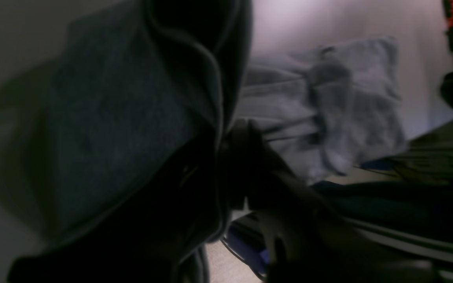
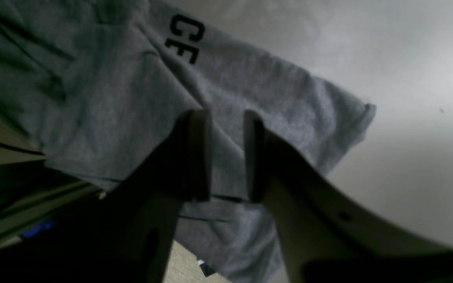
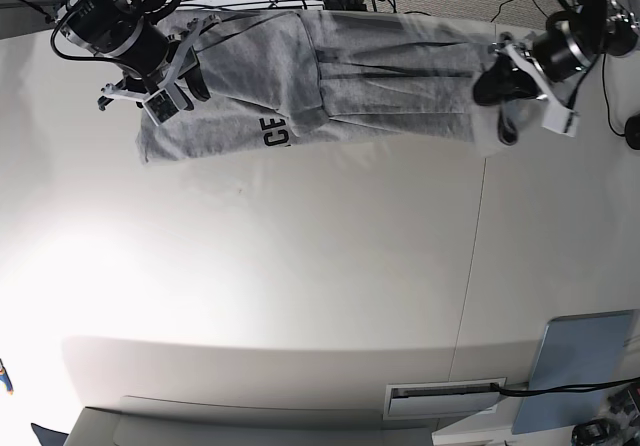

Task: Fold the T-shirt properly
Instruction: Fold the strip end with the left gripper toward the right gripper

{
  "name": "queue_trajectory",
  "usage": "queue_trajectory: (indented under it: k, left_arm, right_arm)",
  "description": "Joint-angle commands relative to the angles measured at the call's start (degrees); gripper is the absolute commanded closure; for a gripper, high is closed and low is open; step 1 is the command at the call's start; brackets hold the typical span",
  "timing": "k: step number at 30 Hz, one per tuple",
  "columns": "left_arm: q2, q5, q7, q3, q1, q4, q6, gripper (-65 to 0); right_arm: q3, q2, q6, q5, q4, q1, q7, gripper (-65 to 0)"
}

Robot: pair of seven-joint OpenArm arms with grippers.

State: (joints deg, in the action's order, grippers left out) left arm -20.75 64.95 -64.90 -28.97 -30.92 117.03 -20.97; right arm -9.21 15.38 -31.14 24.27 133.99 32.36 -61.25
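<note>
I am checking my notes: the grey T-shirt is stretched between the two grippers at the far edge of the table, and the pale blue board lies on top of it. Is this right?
Not quite. Only the left gripper holds the T-shirt, by one end, and the pale blue board lies apart from it, at the near corner, as the base view shows.

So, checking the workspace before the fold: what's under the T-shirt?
Under the T-shirt only the white table shows around its edges; whatever lies beneath the cloth itself is covered.
</note>
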Motion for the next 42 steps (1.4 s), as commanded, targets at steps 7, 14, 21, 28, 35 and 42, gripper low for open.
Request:
queue_trajectory:
  k: [7, 14, 21, 28, 35, 42]
  left_arm:
    - [-0.33, -2.03, 3.65, 16.00, 1.49, 1.88, 1.25, 0.0]
    - [1.01, -9.33, 6.45, 25.18, 6.75, 1.90, 6.27, 0.0]
    - [4.66, -9.27, 6.45, 25.73, 9.18, 1.88, 6.23, 0.0]
    - [4.72, -10.49, 6.43, 32.85, 9.18, 1.88, 6.21, 0.0]
    - [4.74, -14.60, 8.44, 36.59, 9.33, 1.88, 7.74, 0.0]
    - [4.76, -19.39, 9.88, 36.61, 11.26, 1.86, 11.34, 0.0]
  right_arm:
    - [-0.17, 0.48, 0.28, -1.49, 1.01, 0.02, 1.09, -14.4]
    - [-0.17, 0.48, 2.47, -3.28, 1.01, 0.02, 0.87, -14.4]
    - [-0.17, 0.48, 2.47, -3.37, 1.01, 0.02, 0.85, -14.4]
    - [-0.17, 0.48, 2.49, -3.37, 1.01, 0.02, 0.85, -14.4]
    - [-0.17, 0.48, 2.51, -4.83, 1.01, 0.02, 0.52, -14.4]
    - [-0.17, 0.48, 2.62, -4.81, 1.01, 0.02, 0.42, -14.4]
